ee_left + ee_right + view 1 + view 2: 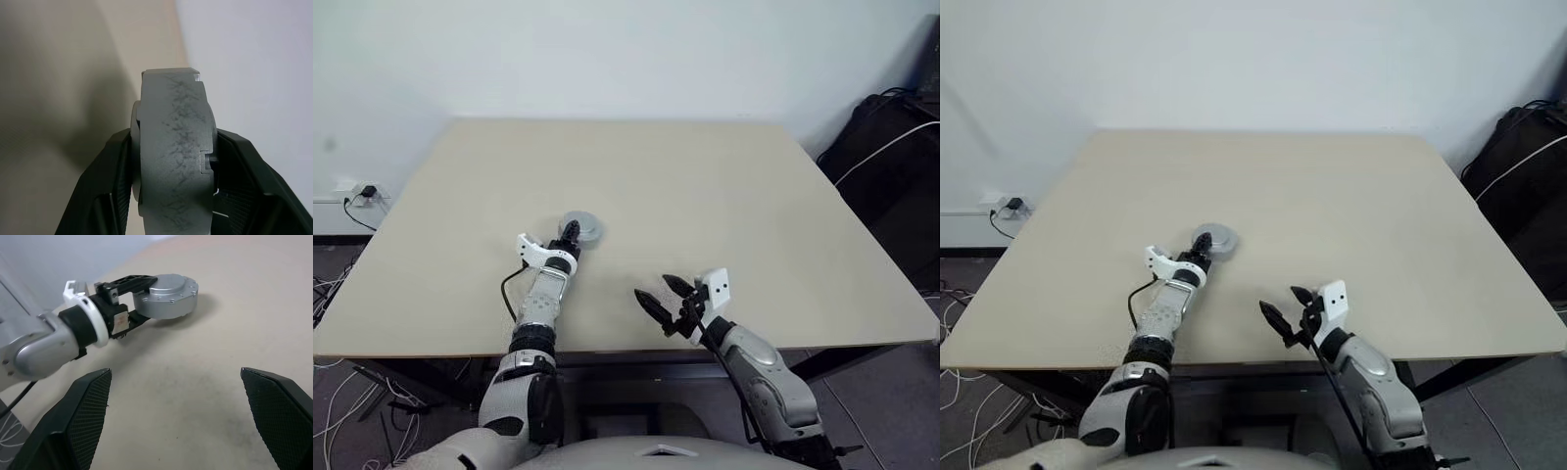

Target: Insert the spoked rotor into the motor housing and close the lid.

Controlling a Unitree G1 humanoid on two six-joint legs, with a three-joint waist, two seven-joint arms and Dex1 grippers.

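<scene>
The motor housing (168, 296) is a round silver-grey puck over the table, a little left of the middle. A flat silver lid (171, 284) with small screws around its rim covers its top. The spoked rotor is hidden. My left gripper (573, 233) reaches forward and is shut on the housing's flat faces, one black finger (115, 161) on top and one underneath. The housing is held just above the table. My right gripper (654, 287) hovers open near the front edge. Its fingers (90, 416) stand wide apart with nothing between them, pointing toward the housing.
The beige table (724, 196) stands against a white wall. A black bag (891, 147) with a white cable lies on the floor to the right. A wall socket (362, 193) and loose cables sit low on the left.
</scene>
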